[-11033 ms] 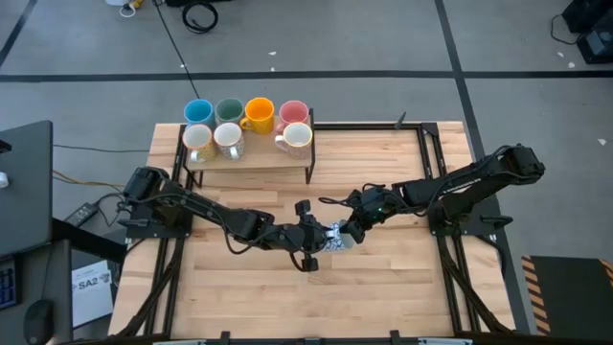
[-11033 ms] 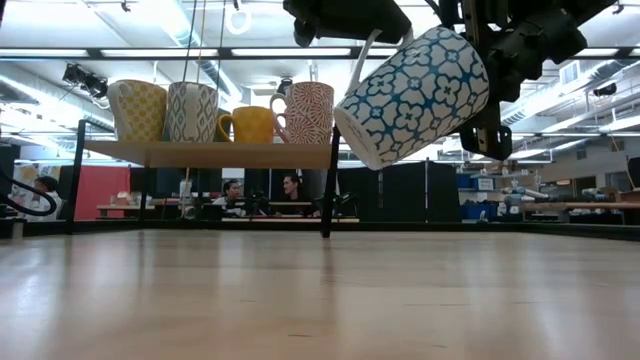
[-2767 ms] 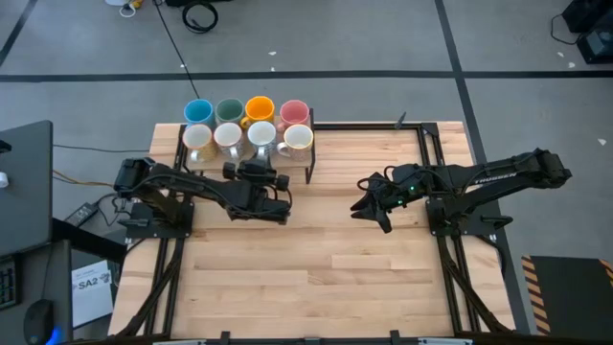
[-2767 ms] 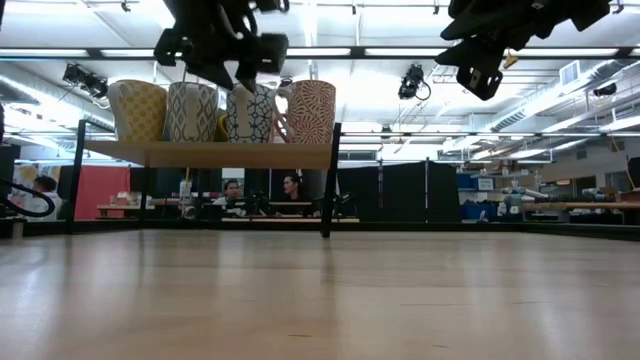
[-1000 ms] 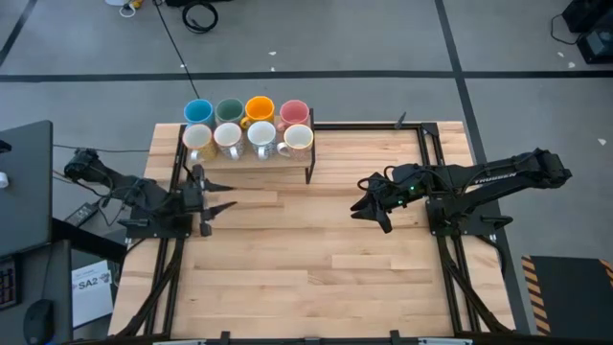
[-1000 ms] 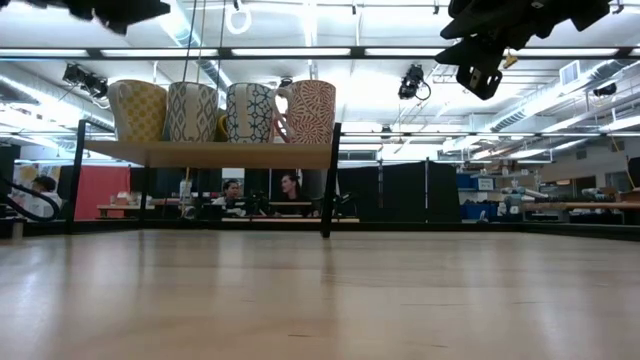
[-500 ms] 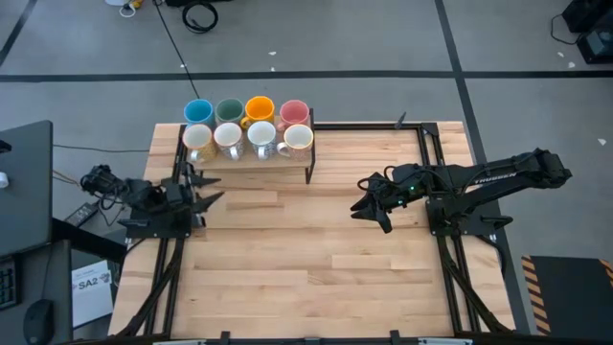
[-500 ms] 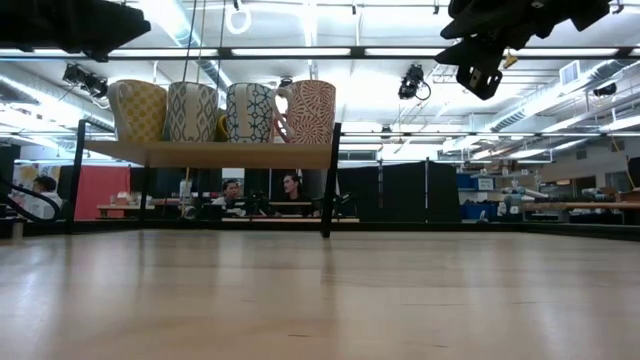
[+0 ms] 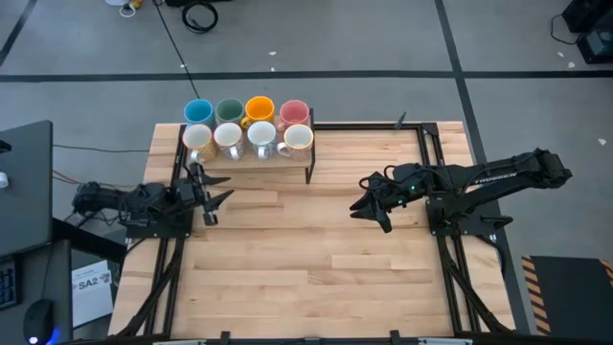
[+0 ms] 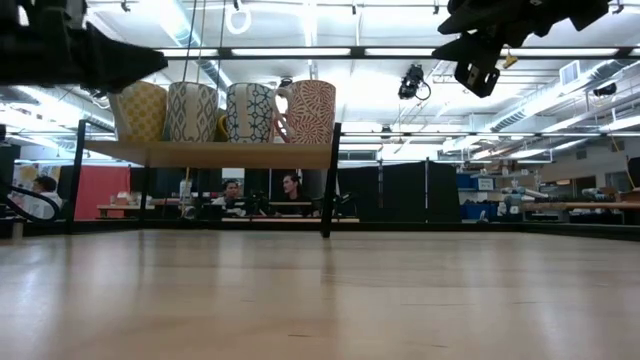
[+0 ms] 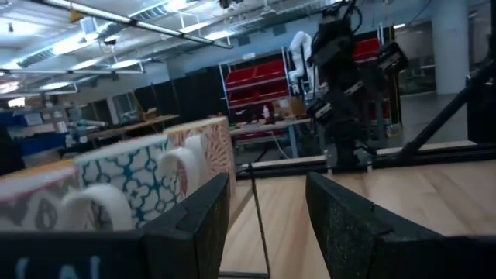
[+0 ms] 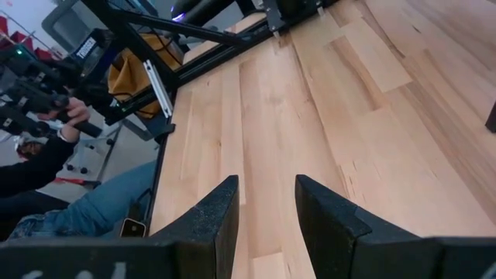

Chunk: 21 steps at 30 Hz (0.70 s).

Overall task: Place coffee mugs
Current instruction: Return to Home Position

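Eight coffee mugs stand in two rows on a small raised shelf [image 9: 251, 158] at the table's far left. The back row holds a blue mug [image 9: 198, 110], a dark green one [image 9: 229, 110], an orange one [image 9: 259, 109] and a pink one [image 9: 293, 112]. Several white mugs [image 9: 261, 136] with patterned sides [image 10: 250, 112] form the front row. My left gripper [image 9: 220, 189] hangs open near the table's left edge, just in front of the shelf, with nothing between its fingers [image 11: 267, 225]. My right gripper [image 9: 364, 209] hangs open and empty above the table's right half [image 12: 267, 209].
Black frame rails [image 9: 427, 163] run along both sides of the wooden table [image 9: 316, 268]. The right wrist view shows a seated person [image 12: 70, 194] beyond the table's edge. People sit in the room behind the shelf [image 10: 260, 195].
My left gripper has moved to the table's left edge, in front of the shelf, and tipped closer to level while its arm folded back. Its fingers stay open and empty. A white patterned mug now fills the earlier gap in the front row; the other mugs have kept their places.
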### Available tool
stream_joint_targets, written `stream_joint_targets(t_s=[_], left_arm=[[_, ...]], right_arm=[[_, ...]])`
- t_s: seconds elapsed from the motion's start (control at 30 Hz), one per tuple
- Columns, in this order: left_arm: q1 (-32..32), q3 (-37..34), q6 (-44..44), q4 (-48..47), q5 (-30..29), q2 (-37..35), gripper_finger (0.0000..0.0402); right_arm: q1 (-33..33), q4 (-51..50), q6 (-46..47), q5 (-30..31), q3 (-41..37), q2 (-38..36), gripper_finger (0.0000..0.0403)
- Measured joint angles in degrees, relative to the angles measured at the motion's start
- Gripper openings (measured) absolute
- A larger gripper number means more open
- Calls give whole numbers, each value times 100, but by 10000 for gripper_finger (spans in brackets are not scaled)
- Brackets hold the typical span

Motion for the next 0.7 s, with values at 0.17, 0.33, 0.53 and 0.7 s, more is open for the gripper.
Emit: stream_joint_targets(t_s=[0.17, 0.33, 0.53, 0.7], left_arm=[[566, -106, -407, -96, 512, 0, 176], [988, -109, -559, -215, 921, 4, 176], [1284, -109, -942, -811, 1139, 8, 176], [1386, -109, -1024, -845, 1286, 9, 176]], right_arm=[[0, 40, 1, 2, 0, 0, 133], [-48, 86, 191, -9, 0, 0, 133], [-347, 271, -56, -679, 0, -273, 133], [-779, 335, -774, -1107, 0, -847, 133]])
